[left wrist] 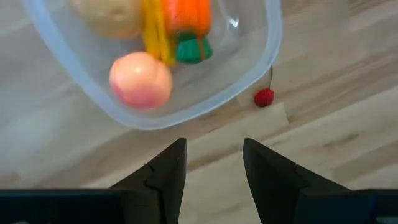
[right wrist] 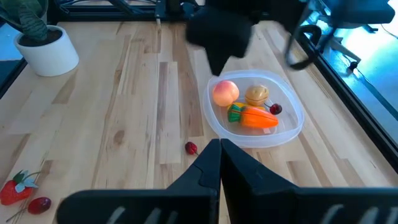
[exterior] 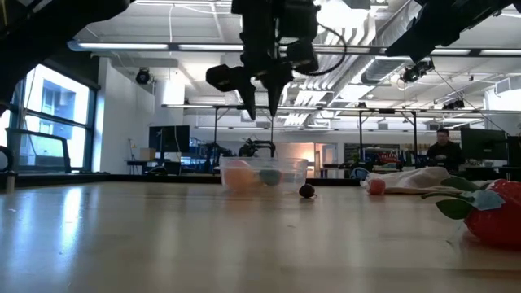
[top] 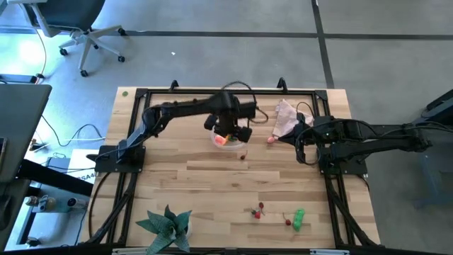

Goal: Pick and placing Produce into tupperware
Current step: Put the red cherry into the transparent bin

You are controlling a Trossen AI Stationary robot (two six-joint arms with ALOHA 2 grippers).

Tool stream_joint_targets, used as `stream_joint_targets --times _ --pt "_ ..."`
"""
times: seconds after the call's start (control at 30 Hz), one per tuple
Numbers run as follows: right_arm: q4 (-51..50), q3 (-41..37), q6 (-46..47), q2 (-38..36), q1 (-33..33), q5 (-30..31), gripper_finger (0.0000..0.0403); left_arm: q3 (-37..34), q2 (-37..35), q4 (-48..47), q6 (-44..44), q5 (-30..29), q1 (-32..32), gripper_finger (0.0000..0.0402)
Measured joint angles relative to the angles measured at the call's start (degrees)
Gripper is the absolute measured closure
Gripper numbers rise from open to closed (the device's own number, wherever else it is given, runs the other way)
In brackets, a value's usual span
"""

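The clear tupperware (top: 228, 140) stands at the table's far middle. It holds a tan potato (left wrist: 112, 15), yellow sticks (left wrist: 155, 31), an orange carrot (left wrist: 186, 12) and a pink-orange ball (left wrist: 141, 79). My left gripper (left wrist: 214, 158) hangs open and empty above the container's near rim; it also shows in the low view (exterior: 260, 106). A red cherry (left wrist: 264, 97) lies on the table just beside the container. My right gripper (right wrist: 219, 155) is shut and empty to the container's right, pointing at it.
A pinkish-beige cloth (top: 287, 117) lies at the far right with a pink piece (top: 270, 140) beside it. Cherries (top: 258, 210), a green pepper (top: 299, 218) and a strawberry (exterior: 496, 212) lie near the front right. A potted fake plant (top: 166, 227) stands at the front left.
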Motion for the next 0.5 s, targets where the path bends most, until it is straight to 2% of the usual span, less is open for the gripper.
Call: stream_joint_targets --times 0.3,0.5 --pt "0.00 0.00 0.00 -0.01 0.01 0.00 0.0402 -4.63 0.02 10.39 -0.22 -11.66 -9.75 0.0252" --pt "0.00 0.00 0.01 -0.01 0.00 0.00 0.0402 -9.82 0.02 19.24 -5.22 -15.55 -12.86 0.0252"
